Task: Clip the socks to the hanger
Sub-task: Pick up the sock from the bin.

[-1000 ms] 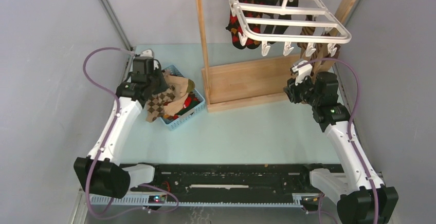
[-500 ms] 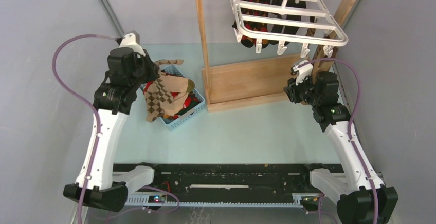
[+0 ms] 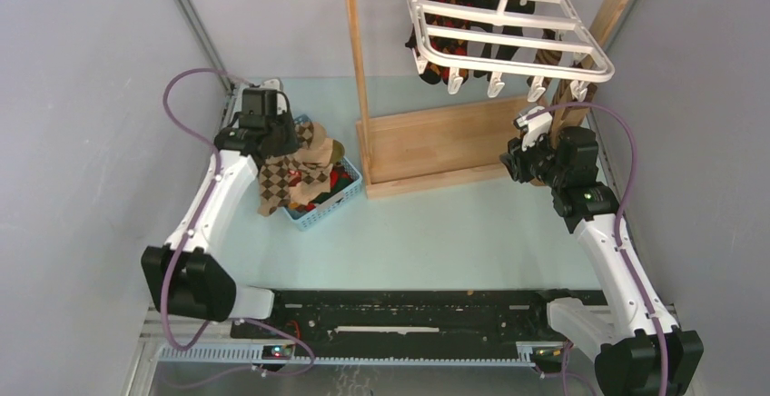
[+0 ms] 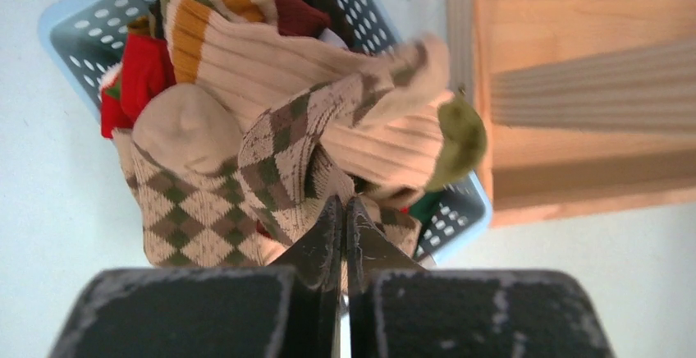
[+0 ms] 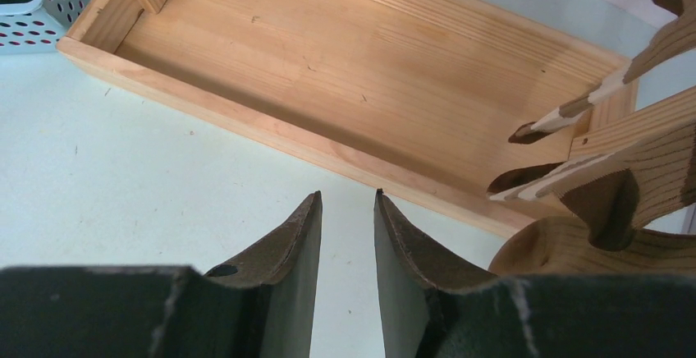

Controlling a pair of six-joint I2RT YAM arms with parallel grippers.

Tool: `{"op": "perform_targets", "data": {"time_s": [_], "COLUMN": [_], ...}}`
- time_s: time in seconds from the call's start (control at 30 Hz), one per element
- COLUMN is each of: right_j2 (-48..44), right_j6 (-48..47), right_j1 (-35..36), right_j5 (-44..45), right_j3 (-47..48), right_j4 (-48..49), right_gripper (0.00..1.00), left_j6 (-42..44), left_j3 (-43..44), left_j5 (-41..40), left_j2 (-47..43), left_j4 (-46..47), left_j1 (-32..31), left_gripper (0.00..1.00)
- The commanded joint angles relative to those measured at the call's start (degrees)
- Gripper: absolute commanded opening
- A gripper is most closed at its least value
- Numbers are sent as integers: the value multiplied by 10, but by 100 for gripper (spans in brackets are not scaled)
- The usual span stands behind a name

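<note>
Hanger (image 3: 595,66): its hook ran past the top edge of your overhead view and showed only in part.
Hung socks (image 3: 438,51): white bars covered most of them; you could not read their patterns.
Clips (image 3: 495,83): too small for you to tell gripping from empty.
Basket: the sock pile (image 4: 328,71) buried most of the blue mesh basket (image 4: 74,34).
Left gripper (image 4: 341,210): tips met at the argyle sock (image 4: 283,157); whether fabric sat between them, you could not tell.

left hand (image 4: 342,204): fingers pressed together, angled down | right hand (image 5: 348,199): fingers apart, angled down
</note>
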Motion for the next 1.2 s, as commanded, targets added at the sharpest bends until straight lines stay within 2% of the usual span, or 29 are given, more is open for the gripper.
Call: {"op": "perform_targets", "data": {"time_s": [0.0, 0.2, 0.3, 0.43, 0.53, 0.67, 0.73, 0.83, 0.93, 1.07, 1.13, 1.17], "right_j2": [-10, -8, -8, -6, -4, -5, -6, -5, -2, 0, 2, 4], "right_j6": [5, 1, 1, 0, 1, 0, 0, 2, 4, 4, 4, 4], "right_j1": [4, 11, 12, 12, 12, 12, 12, 12, 10, 8, 8, 8], "right_j5": [-4, -2, -2, -2, -3, -3, -4, -7, -10, -18, -20, -20], "right_j3": [21, 22, 22, 22, 22, 22, 22, 22, 22, 22, 22, 22], "right_j4": [2, -3, -4, -4, -3, -3, -5, -7, -6, -1, 2, 3], "right_gripper": [38, 37, 37, 37, 37, 37, 37, 37, 37, 38, 38, 38], "left_j6": [11, -10, -31, -61, -62, -50, -25, 43, 147, 269, 357, 401], "left_j3": [18, 81, 98, 97, 95, 72, 54, 18, -43, -132, -168, -184], "left_j5": [-46, -63, -92, -147, -140, -124, -109, -35, 131, 320, 368, 364], "left_j2": [40, 125, 140, 139, 139, 101, 62, -10, -81, -122, -141, -150], "left_j4": [72, 119, 131, 140, 129, 117, 123, 137, 144, 91, 62, 49], "left_j1": [12, 26, 31, 36, 40, 40, 41, 41, 40, 39, 36, 30], "left_gripper": [1, 1, 2, 14, 28, 60, 67, 70, 70, 70, 70, 70]}}
